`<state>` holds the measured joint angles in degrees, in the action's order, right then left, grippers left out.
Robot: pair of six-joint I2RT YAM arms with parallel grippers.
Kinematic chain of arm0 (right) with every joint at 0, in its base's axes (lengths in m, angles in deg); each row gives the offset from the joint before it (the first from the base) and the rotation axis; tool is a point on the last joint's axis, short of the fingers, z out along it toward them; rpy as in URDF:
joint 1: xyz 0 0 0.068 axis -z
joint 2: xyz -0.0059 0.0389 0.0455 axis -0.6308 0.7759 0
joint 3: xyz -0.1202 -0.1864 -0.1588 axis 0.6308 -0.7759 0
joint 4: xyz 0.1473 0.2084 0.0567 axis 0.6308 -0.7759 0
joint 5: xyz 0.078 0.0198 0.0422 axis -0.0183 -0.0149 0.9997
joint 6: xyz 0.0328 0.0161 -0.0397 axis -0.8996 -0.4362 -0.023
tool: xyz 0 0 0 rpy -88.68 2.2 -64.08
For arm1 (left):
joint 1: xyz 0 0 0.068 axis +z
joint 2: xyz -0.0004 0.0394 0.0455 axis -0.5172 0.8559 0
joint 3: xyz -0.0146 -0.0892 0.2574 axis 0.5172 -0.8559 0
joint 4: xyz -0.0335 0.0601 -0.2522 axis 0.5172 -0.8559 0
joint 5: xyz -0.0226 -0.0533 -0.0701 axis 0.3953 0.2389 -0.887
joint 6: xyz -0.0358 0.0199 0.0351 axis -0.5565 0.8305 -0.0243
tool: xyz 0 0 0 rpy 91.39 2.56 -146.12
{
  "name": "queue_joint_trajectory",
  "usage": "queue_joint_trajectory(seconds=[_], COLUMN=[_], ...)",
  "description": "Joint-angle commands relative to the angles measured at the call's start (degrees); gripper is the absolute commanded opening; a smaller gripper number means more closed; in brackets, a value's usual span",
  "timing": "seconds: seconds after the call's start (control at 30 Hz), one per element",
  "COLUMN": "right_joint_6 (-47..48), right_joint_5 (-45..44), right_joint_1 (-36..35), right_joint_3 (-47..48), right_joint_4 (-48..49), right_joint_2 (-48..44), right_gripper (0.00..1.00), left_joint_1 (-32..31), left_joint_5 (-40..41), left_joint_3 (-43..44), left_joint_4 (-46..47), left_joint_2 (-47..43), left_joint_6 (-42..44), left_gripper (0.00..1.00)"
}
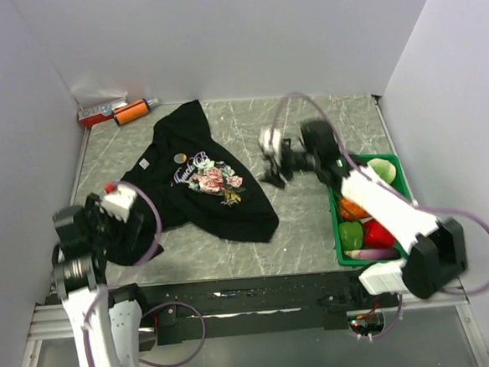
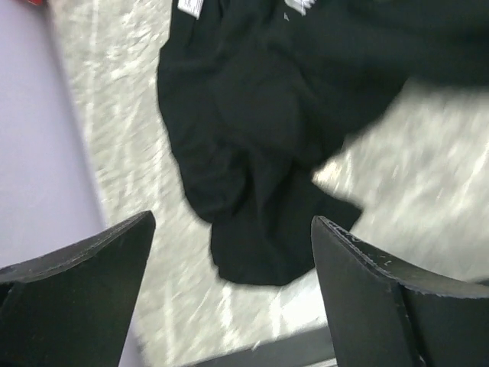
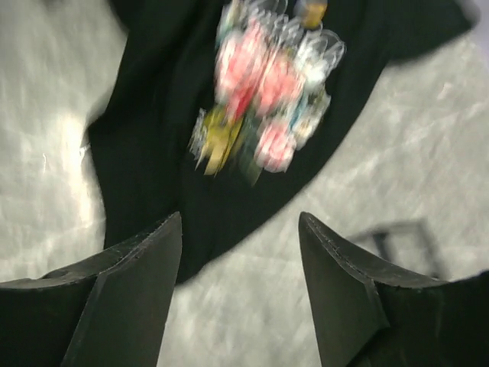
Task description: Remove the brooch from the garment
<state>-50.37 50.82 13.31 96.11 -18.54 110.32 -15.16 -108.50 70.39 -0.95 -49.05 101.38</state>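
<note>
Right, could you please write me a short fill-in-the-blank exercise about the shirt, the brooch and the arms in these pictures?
1. The small gold brooch sits on the ____ T-shirt.
2. The print on the T-shirt shows pink ____.
3. Both arms' jaws stand ____ and hold nothing.
4. The basket at the right of the top view is ____.
Missing words: black; roses; open; green.

green basket (image 1: 401, 177) of produce, orange bottle (image 1: 130, 112)
</note>
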Motion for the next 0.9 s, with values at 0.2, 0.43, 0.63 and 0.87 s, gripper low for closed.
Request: queue_joint_trajectory(seconds=[0.2,0.43,0.63,0.87], right_joint_6=[-18.0,-19.2,-17.9,-17.6], right_joint_5=[7.3,0.6,-0.5,-3.0], right_joint_1=[-0.9,-1.3,-1.4,-1.4], right_joint_3=[31.1,30.0,25.8,24.4], right_joint_4=[-0.2,-0.2,-2.2,-3.1], right_joint_2=[28.7,31.8,29.5,28.3], right_gripper=[0.68,0.71,0.72,0.73], left_joint_1=[0.3,0.2,0.4,1.4], left_joint_5=[-9.3,-4.2,3.5,-1.1], left_joint_3=[11.0,12.8,18.6,27.7], left_joint_4=[21.0,34.7,39.1,37.8], left_joint_2=[33.6,45.4,57.6,72.1], left_joint_6=[-35.8,-46.6,-43.8,-39.3], left_gripper=[0.82,0.82,0.8,0.73])
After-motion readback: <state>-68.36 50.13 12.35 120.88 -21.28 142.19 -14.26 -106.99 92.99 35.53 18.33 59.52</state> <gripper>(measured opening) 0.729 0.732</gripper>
